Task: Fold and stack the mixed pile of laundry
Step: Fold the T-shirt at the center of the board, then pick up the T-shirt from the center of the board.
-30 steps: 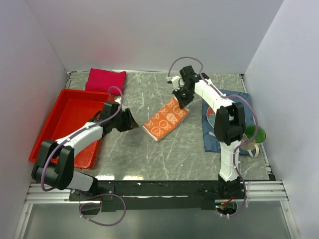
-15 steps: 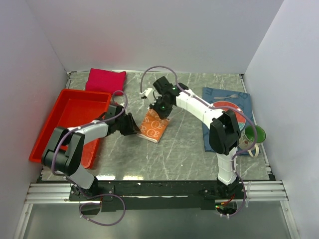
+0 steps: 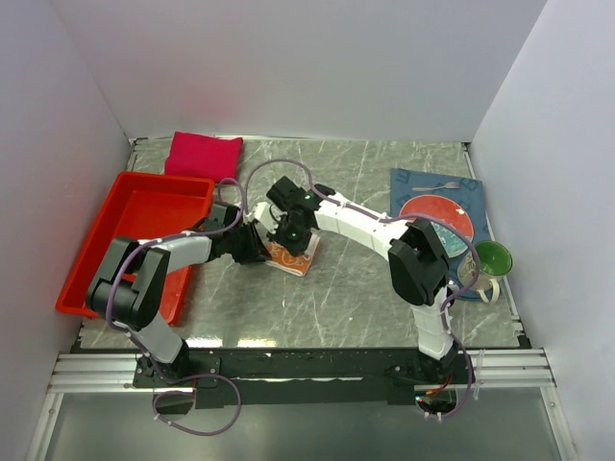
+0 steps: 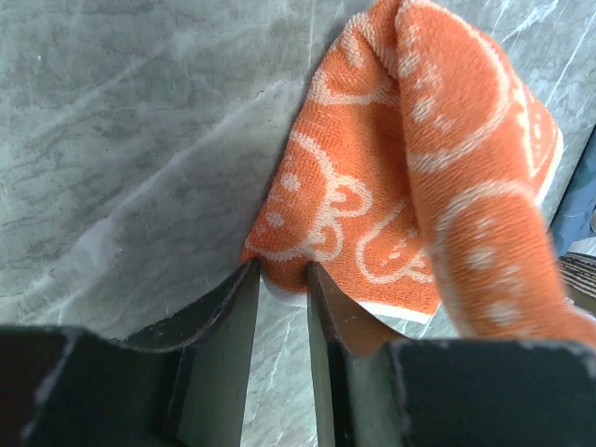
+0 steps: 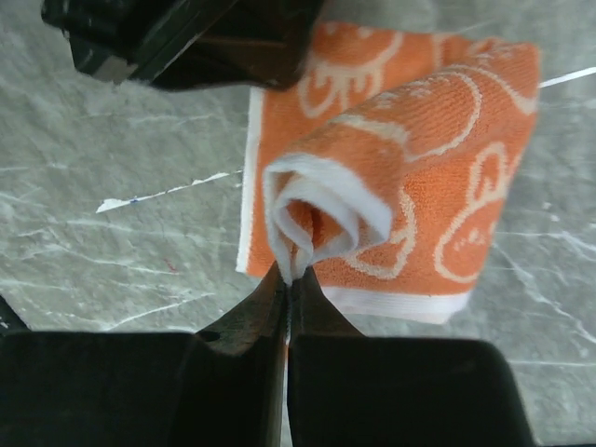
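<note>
Near the middle of the grey marbled tabletop (image 3: pixel 365 288), both arms meet over the small orange-and-white patterned cloth (image 3: pixel 296 257). It lies partly on the stone, just right of the red plastic tray (image 3: pixel 144 216).

The right hand (image 3: pixel 288 235) reaches in from the right side. Through its wrist camera, the right hand (image 5: pixel 289 275) has its fingers pressed together. They pinch a rolled, white-edged fold of the cloth (image 5: pixel 438 168), lifted above the flat layer beneath.

The left hand (image 3: pixel 258 245) comes in low from the tray side. Its own camera shows the left hand (image 4: pixel 279 270) with its fingers standing narrowly apart. They straddle the near corner of the cloth (image 4: pixel 400 186), whose white hem sits in the gap. I cannot tell whether they actually bite on it. A thick hump of the cloth rises on the right of that view.

At the far left corner, beyond the tray, lies the crimson-magenta shirt (image 3: pixel 204 156), folded into a neat rectangle, well apart from both hands. Over on the right a dark blue placemat (image 3: pixel 411 181) carries a red plate (image 3: pixel 437 213), with a green cup (image 3: pixel 492 257) at its near corner.
</note>
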`<state>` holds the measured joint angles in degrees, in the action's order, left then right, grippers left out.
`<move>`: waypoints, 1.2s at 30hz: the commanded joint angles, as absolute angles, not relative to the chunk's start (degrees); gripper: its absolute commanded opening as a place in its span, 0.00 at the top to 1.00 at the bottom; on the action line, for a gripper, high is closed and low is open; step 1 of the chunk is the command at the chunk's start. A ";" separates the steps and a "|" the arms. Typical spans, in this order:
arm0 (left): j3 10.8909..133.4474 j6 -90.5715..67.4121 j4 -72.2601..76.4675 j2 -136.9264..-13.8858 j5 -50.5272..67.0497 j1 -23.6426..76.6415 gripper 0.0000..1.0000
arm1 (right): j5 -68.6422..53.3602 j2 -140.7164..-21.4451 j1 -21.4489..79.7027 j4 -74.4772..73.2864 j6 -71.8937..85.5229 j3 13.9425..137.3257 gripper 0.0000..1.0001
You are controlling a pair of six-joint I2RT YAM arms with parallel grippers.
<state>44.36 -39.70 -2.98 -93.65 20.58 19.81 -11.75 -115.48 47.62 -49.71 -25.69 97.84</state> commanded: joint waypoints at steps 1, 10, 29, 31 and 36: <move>45.35 -39.37 -1.05 -94.48 21.62 20.13 0.67 | -11.69 -116.89 49.57 -46.68 -28.91 95.46 1.00; 44.74 -39.99 -4.64 -91.06 19.09 18.99 0.64 | -12.74 -118.39 49.75 -42.54 -29.53 92.90 0.85; 34.46 -60.55 2.45 -69.95 24.17 14.68 0.22 | -48.08 -122.76 31.65 -55.72 -25.94 112.32 0.76; 35.06 -61.35 4.92 -71.18 24.87 15.03 0.23 | -48.51 -125.49 30.77 -56.42 -23.57 114.52 0.86; 41.91 -56.36 3.35 -78.12 23.82 17.31 0.31 | -47.83 -132.97 30.32 -57.83 -18.21 115.14 1.00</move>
<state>35.44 -58.02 -0.34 -74.08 22.65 15.79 -47.03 -127.20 28.75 -55.07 -24.25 115.15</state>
